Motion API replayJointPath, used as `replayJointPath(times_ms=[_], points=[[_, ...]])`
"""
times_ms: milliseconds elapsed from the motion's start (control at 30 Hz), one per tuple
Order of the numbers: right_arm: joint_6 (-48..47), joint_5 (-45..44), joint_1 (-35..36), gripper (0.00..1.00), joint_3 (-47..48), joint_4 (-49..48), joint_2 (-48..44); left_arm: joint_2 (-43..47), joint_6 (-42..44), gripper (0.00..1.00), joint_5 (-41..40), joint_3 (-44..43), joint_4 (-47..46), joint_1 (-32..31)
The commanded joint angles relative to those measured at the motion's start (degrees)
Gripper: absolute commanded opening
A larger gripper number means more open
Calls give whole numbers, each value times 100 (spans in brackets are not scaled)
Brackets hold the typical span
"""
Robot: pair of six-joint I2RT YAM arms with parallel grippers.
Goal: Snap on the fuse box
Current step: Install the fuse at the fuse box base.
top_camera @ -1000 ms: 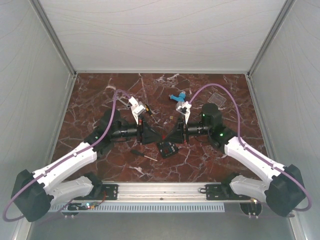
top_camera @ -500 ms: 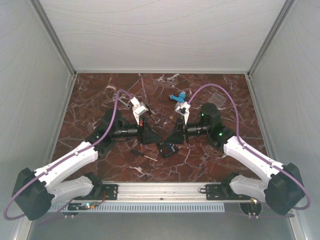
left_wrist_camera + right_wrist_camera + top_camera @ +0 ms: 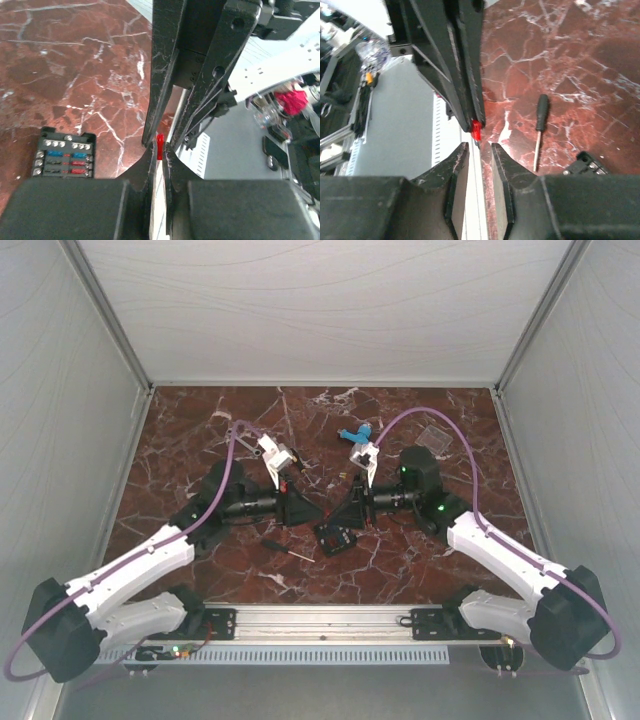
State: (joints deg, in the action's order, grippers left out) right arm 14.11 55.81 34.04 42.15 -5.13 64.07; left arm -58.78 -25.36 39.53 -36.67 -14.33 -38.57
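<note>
Counting one fuse box [image 3: 337,537], uncovered, on the marble table [image 3: 200,440] below two fingertips-together arms; two screwdrivers [image 3: 540,120]; one red fuse [image 3: 159,146]. We logged the left gripper [image 3: 159,156] pinching that fuse, and the right gripper [image 3: 479,150] level opposite, fingers slightly parted, empty.
</note>
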Motion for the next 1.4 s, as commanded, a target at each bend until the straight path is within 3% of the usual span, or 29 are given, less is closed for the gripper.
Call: replayJointPath(times_ms=[0, 167, 333, 433, 867, 1367], points=[[-134, -1221, -39, 24, 164, 595, -95, 332, -34, 0, -1228, -178, 469, -27], [147, -2971, -326, 26, 143, 1347, 240, 502, -481, 0, -2778, -88, 1330, -28], [434, -4365, -451, 26, 39, 1817, 673, 543, -1047, 0, -3276, 212, 1579, -28], [456, -4754, -457, 26, 11, 2016, 890, 469, -1250, 0, -3449, 311, 1687, -43], [847, -5147, 16, 24, -396, 2025, 1620, -502, -1568, 0, -4127, 129, 1702, -703], [1367, -4668, 1103, 25, -442, 1291, 1929, -1002, -1659, 0, -4263, 50, 1653, -760]])
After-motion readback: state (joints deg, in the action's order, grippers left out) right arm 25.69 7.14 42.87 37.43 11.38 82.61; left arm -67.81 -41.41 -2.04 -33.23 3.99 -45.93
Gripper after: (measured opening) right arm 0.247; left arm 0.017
